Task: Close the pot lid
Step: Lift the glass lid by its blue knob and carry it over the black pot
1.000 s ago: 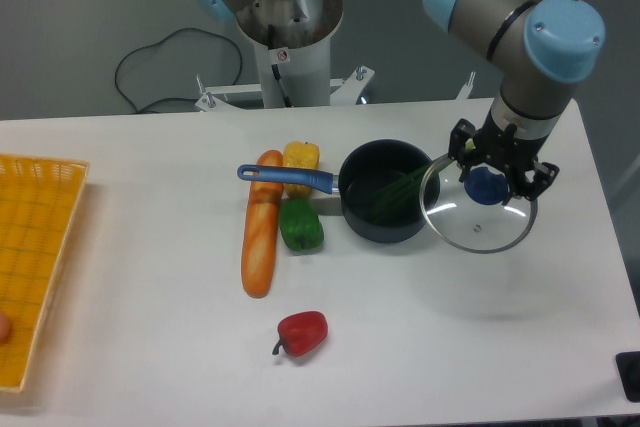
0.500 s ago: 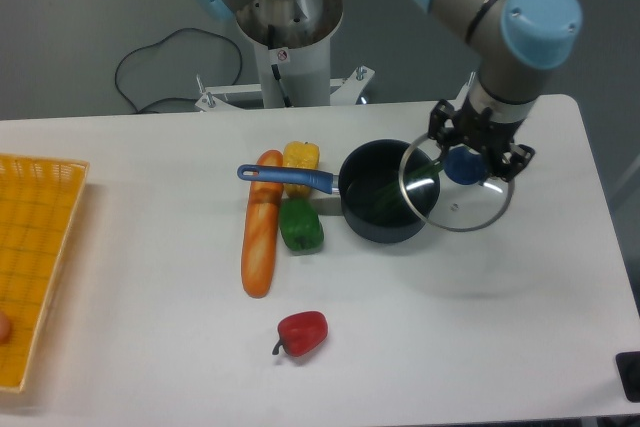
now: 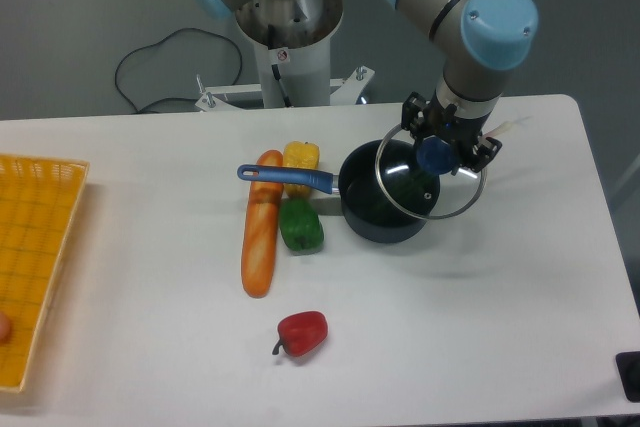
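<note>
Fixed camera. Lid [image 3: 430,179]: rigid glass disc, metal rim, likely fragile and slick; best held by its blue knob. Hand [image 3: 440,152] grips that knob, lid raised, overlapping the pot [image 3: 375,207] (off-centre, toward its right side).

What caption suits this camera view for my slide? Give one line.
UR5e gripper holds the glass pot lid by its blue knob, partly above the dark pot, offset to its right.

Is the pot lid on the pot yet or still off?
Still off. The pot lid hangs from the claw by its blue knob, overlapping only the pot's right side, leaving its left rim uncovered.
</note>
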You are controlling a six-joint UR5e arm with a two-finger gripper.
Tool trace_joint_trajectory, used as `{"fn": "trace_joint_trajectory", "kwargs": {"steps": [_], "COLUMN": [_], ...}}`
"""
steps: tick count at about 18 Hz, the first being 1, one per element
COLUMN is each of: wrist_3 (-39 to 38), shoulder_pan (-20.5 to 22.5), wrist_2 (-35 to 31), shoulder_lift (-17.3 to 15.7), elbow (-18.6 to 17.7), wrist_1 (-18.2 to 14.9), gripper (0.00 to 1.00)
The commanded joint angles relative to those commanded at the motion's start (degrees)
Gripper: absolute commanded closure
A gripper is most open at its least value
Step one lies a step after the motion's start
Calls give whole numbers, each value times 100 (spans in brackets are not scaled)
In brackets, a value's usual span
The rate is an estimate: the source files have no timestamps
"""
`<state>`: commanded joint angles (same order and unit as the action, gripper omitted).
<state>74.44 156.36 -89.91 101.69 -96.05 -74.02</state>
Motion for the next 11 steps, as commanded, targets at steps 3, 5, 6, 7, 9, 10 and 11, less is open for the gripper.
{"fn": "trace_joint_trajectory", "kwargs": {"steps": [3,5,6,7,9,10,11], "wrist_3": [-9,26,35,35,35,35,35], "shoulder_pan": [-18,-18,-18,-18,-18,-18,-18], "wrist_2": [-17,0,0,-17,-18,-18,-18], "shoulder_lift": [-26,-114,-167,-211,-299,-351,-430], "elbow": [-150,-291,-370,-466,-677,-765,-844], "wrist_1": [248,274,327,423,642,705,714], "gripper": [50,50,50,50,50,50,50]}}
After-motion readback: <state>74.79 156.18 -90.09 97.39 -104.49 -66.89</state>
